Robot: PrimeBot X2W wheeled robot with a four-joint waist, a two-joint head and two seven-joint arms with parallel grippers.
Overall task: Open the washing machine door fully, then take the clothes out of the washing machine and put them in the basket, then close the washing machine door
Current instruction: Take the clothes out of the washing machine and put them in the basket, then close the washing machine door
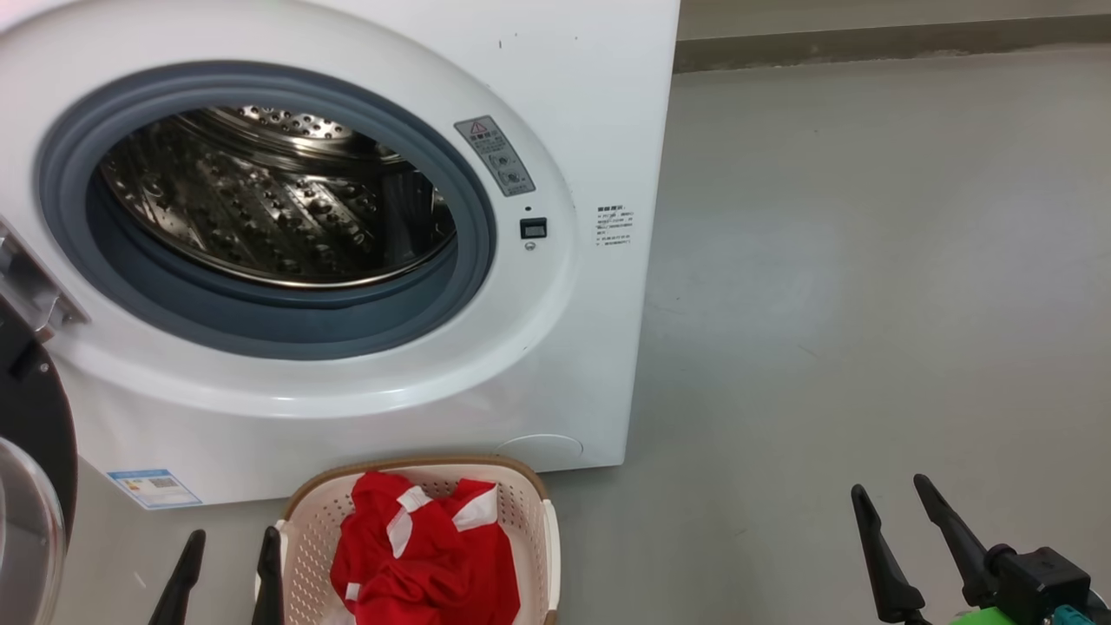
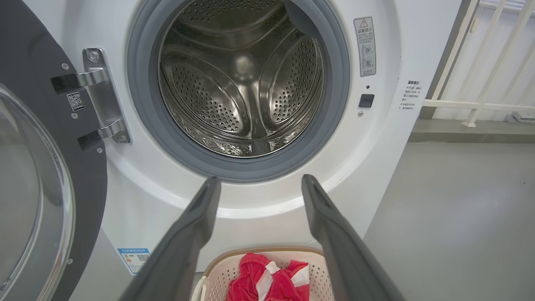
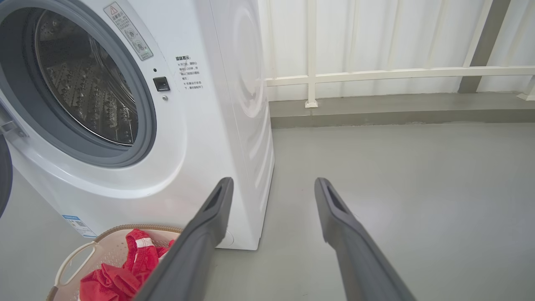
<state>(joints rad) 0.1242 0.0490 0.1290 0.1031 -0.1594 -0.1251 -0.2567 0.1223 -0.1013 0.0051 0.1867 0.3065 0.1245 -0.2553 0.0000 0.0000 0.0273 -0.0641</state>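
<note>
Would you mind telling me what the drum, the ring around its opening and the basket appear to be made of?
The drum looks like polished steel: mirror-like reflections, rows of punched holes. The ring seems matte grey rubber, dull and smoothly moulded, though plastic is possible. The basket appears cream plastic with a perforated wall; its brown rim looks woven, perhaps a moulded imitation.

A laundry corner, perhaps a balcony: a washer (image 1: 347,417) is standing on grey floor (image 1: 868,304), white railing (image 3: 376,74) running behind.

washing machine door (image 2: 42,175): swung open, left | washing machine (image 1: 555,347): white, steel drum (image 2: 242,83) exposed | clothes (image 1: 425,555): red bundle inside cream basket (image 1: 529,512)
</note>
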